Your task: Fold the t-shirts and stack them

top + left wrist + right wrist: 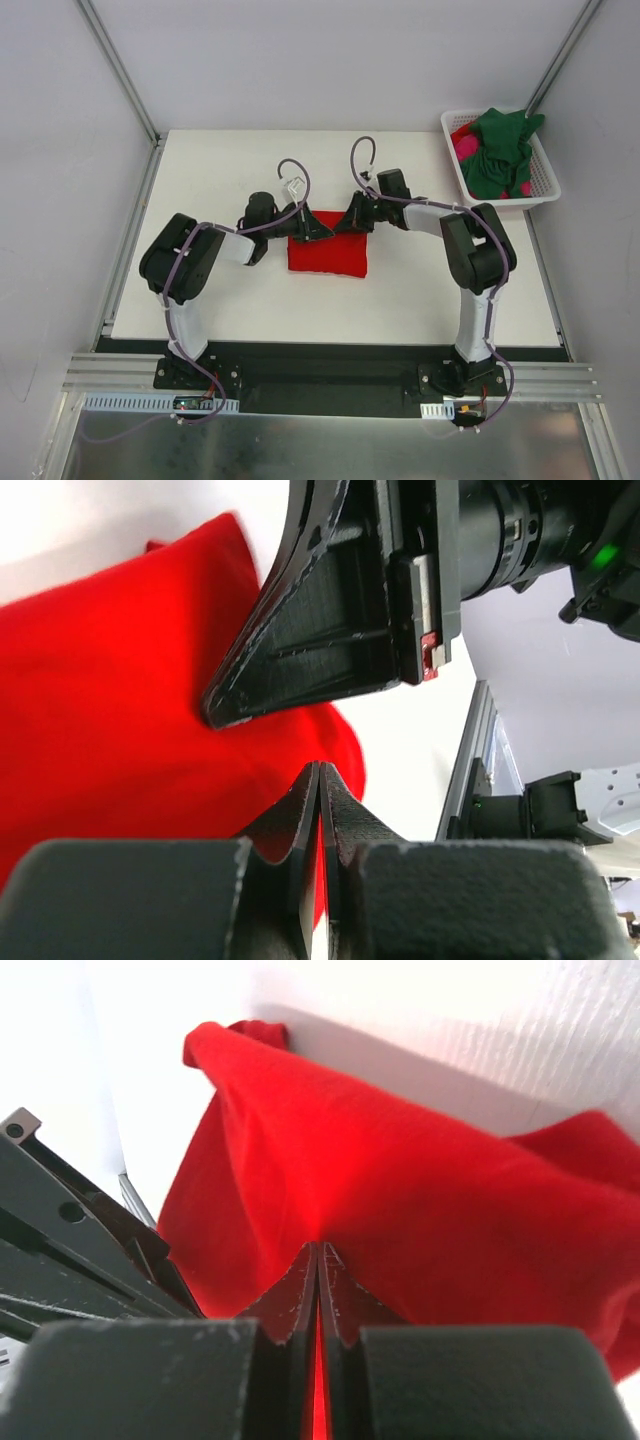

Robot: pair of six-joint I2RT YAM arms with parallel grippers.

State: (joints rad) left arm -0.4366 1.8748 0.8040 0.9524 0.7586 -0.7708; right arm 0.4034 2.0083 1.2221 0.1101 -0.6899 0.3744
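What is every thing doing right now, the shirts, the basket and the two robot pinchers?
red t-shirt: folded into a rectangle, lying on the table, far edge free.
green t-shirt: crumpled, unfolded, on top in the basket.
pink t-shirt: crumpled, mostly under the green one.
basket: upright at the table's far right corner, holding shirts.
left gripper: shut and empty, over the red t-shirt.
right gripper: shut and empty, over the red t-shirt.

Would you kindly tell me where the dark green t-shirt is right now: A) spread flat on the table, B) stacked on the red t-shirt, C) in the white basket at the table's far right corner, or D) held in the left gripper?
C: the dark green t-shirt lies heaped in the white basket beside the pink t-shirt, while only the red t-shirt lies on the table.
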